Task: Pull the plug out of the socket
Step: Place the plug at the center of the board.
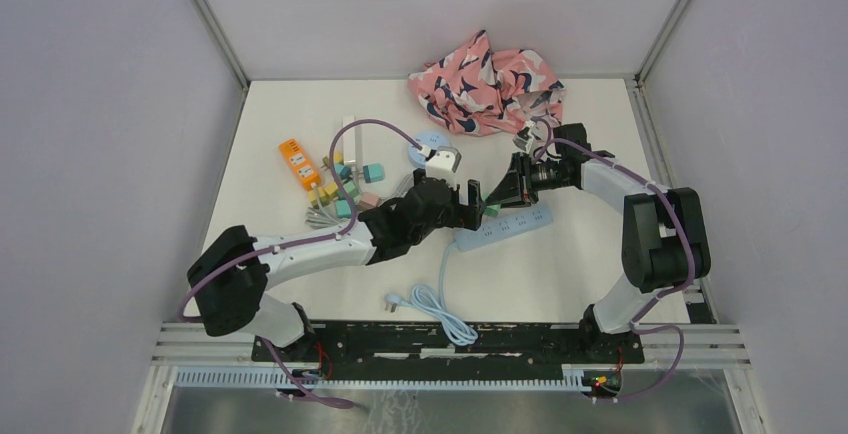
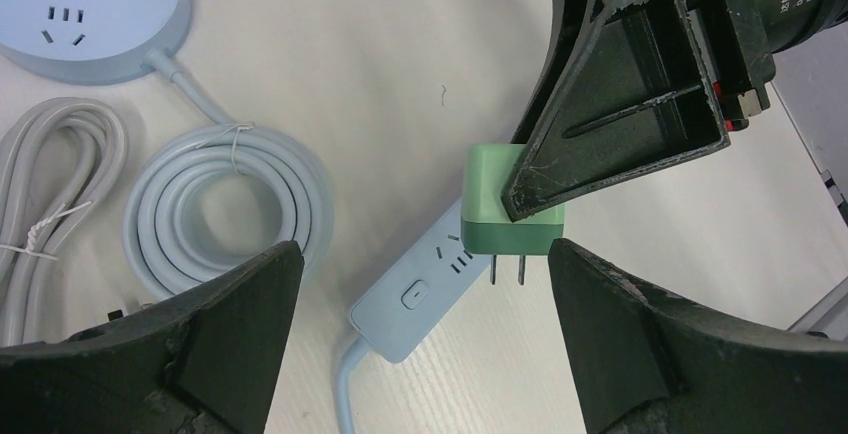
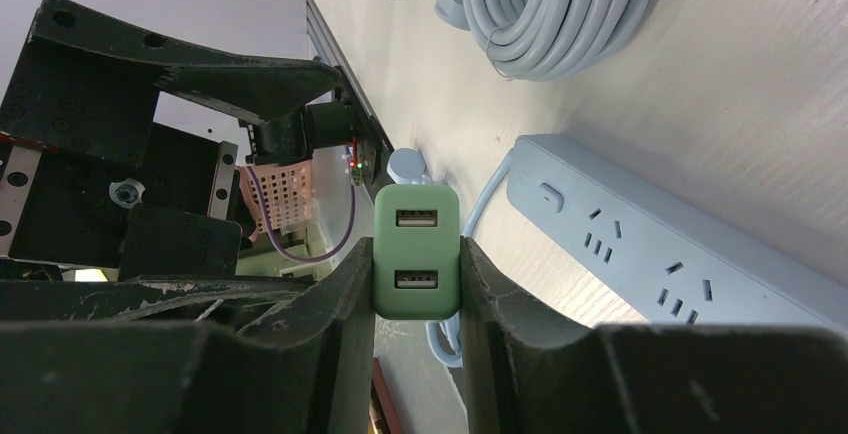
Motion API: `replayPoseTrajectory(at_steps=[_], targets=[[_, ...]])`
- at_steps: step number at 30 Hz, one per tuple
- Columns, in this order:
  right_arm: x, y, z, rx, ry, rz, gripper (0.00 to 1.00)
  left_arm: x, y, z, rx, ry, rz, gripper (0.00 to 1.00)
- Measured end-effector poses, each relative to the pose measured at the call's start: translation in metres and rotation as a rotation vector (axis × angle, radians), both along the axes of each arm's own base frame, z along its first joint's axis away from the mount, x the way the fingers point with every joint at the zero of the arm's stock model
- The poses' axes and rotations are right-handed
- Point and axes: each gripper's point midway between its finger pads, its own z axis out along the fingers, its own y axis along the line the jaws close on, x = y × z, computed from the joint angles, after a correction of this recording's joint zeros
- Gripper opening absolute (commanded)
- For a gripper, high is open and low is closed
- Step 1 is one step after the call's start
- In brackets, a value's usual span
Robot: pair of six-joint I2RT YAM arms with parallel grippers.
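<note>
Green USB charger plug (image 3: 417,251) is pinched tight by the right hand (image 1: 505,192) and held clear of the light-blue power strip (image 2: 405,299), both prongs (image 2: 507,269) bared just beside its switch end. Left hand (image 1: 468,197) is spread wide near the plug, nothing gripped. Strip is laid flat on the desk (image 2: 400,54).

— How many power strips are there?
— Three: one long pale-blue plastic strip (image 1: 505,226), one round pale-blue plastic socket disc (image 2: 90,14) and one orange bar-shaped strip (image 1: 298,164).
— And plugs?
— Several, among them one green square USB plug (image 3: 416,252). There is also a cluster of small teal, yellow and pink blocks (image 1: 375,172), too small to count exactly.
— Cables and cloth?
— Two coiled pale-blue cables (image 2: 300,194), one bundled grey cable (image 2: 100,149) and one crumpled pink patterned cloth (image 1: 485,84).
</note>
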Motion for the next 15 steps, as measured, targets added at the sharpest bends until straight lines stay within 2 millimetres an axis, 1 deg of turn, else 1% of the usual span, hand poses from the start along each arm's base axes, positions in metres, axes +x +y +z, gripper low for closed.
replayPoseTrajectory(at_steps=[5, 9, 15], targets=[[0.0, 0.0, 0.0, 0.0, 0.001, 0.0, 0.15, 0.0, 0.0, -0.001, 0.002, 0.002, -0.001, 0.98], [0.0, 0.0, 0.0, 0.0, 0.001, 0.0, 0.15, -0.001, -0.002, -0.007, 0.014, 0.01, -0.006, 0.97], [0.0, 0.0, 0.0, -0.001, 0.001, 0.0, 0.15, -0.001, -0.013, -0.008, 0.02, 0.018, -0.017, 0.97]])
